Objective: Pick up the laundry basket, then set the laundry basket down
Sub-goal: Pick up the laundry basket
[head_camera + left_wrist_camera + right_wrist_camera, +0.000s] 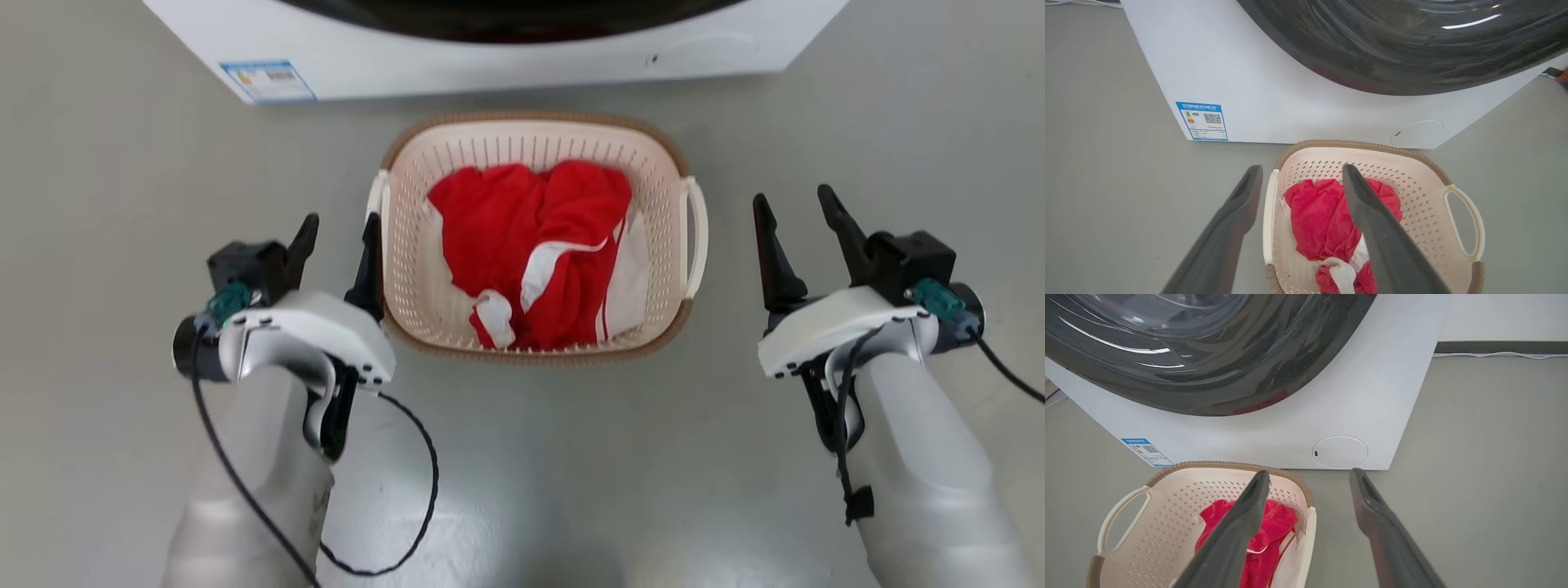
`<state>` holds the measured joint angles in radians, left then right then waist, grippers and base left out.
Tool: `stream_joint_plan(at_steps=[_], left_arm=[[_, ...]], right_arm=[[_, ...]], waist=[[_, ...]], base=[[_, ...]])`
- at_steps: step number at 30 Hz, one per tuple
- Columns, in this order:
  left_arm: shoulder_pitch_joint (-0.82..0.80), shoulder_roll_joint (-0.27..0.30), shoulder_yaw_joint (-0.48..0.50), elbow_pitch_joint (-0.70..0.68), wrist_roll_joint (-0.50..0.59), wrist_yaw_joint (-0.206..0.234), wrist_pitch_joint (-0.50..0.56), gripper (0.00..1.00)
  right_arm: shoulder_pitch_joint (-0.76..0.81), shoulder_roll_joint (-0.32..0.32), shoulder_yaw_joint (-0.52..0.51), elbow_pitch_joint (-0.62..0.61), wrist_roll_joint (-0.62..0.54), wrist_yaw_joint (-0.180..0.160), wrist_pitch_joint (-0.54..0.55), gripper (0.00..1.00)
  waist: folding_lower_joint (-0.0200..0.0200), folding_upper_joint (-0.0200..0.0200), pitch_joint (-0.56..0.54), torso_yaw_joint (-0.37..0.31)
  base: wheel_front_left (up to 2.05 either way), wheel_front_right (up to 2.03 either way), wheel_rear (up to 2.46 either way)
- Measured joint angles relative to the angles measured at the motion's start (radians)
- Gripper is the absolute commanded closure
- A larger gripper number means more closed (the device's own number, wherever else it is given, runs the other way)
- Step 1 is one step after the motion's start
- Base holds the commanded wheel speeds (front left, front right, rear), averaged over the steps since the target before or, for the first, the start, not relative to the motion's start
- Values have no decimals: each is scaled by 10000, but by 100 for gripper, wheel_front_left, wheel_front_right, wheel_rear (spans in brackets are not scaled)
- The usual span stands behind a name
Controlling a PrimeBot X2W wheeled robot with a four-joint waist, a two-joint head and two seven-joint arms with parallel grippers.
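Head view is showing me the laundry basket (522, 151) standing on the grey floor (122, 163), its far rim close to the front of the washing machine (490, 49), with a gap of floor between them. A red and white garment (522, 229) is lying bunched inside it. Bare floor is running out on both sides and towards me.

The left pincer (341, 219) is hanging open, its inner finger right against the basket's left handle (377, 196); I cannot tell whether they are touching. The right pincer (793, 194) is also spread open, with a strip of floor between it and the right handle (696, 237).

The left wrist view is adding what the head view is missing. There the left handle (1269, 216) is sitting between my two fingers (1237, 220), the other finger crossing over the garment, and the blue label (1202, 121) near the machine's lower corner is readable as a sticker.

The right wrist view is giving me the near handle (1310, 539) between that pincer's fingers too, one finger over the basket's inside and the other over floor. It is also showing a round cover (1340, 452) low on the machine, and a white cable (1494, 354) running along the wall's foot.
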<state>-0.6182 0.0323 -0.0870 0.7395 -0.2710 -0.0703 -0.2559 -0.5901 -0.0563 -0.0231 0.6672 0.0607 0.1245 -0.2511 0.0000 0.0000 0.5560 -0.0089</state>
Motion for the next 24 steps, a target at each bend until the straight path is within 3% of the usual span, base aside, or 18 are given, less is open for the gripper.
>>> stream_joint_plan(at_steps=[9,24], left_arm=[[-1707,-19,-182,1672,-109,27,0,0],[-3527,-4,-387,3070,144,27,-4,0]], right_arm=[[-995,-15,153,920,-6,0,0,0],[-2043,-58,347,1624,211,0,0,0]], waist=[[0,0,1352,57],[0,0,2798,120]], base=[[0,0,0],[0,0,0]])
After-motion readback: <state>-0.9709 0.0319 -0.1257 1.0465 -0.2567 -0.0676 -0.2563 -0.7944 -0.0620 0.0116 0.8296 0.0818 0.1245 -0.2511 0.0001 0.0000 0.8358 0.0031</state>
